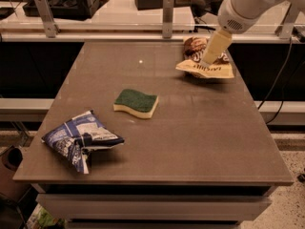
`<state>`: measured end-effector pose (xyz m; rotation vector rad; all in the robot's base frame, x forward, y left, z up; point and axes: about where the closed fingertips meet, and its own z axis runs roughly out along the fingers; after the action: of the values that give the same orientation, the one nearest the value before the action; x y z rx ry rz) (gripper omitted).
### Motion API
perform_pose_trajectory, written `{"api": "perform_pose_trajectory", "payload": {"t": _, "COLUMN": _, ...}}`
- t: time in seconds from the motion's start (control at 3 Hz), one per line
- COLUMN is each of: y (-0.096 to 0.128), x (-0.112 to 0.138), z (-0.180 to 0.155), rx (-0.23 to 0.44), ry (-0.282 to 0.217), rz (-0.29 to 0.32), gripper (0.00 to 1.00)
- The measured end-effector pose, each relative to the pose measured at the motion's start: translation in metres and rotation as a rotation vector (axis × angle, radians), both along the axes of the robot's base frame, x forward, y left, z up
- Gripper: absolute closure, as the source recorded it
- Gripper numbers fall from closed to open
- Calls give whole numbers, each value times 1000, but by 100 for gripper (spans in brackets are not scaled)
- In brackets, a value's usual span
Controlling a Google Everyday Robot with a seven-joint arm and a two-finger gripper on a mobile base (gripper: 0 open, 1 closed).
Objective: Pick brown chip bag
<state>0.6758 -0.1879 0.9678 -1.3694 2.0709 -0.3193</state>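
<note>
The brown chip bag (212, 71) lies at the far right of the table, its dark brown top toward the back edge and its pale yellow half with lettering toward the front. My gripper (207, 62), a pale cream piece below the white arm (243, 6), reaches down from the upper right. Its tip is over the middle of the bag and hides part of it. I cannot tell whether it touches the bag.
A green and yellow sponge (136, 102) lies mid-table. A crumpled blue-and-white bag (78, 140) sits near the front left corner. The brown table (190, 142) has a rail with metal posts (167, 15) along its back edge. A cable (281, 75) hangs at the right.
</note>
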Motion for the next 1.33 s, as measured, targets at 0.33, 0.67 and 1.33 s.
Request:
{"api": "perform_pose_trajectory", "payload": {"t": 0.33, "y": 0, "x": 33, "z": -23, "rx": -30, "ry": 35, "rz": -22, "gripper": 0}}
{"api": "perform_pose_trajectory", "payload": {"t": 0.67, "y": -6, "x": 59, "z": -52, "rx": -25, "ry": 82, "rz": -37, "gripper": 0}}
{"api": "perform_pose_trajectory", "payload": {"t": 1.33, "y": -7, "x": 97, "z": -89, "rx": -2, "ry": 146, "rz": -47, "gripper": 0}}
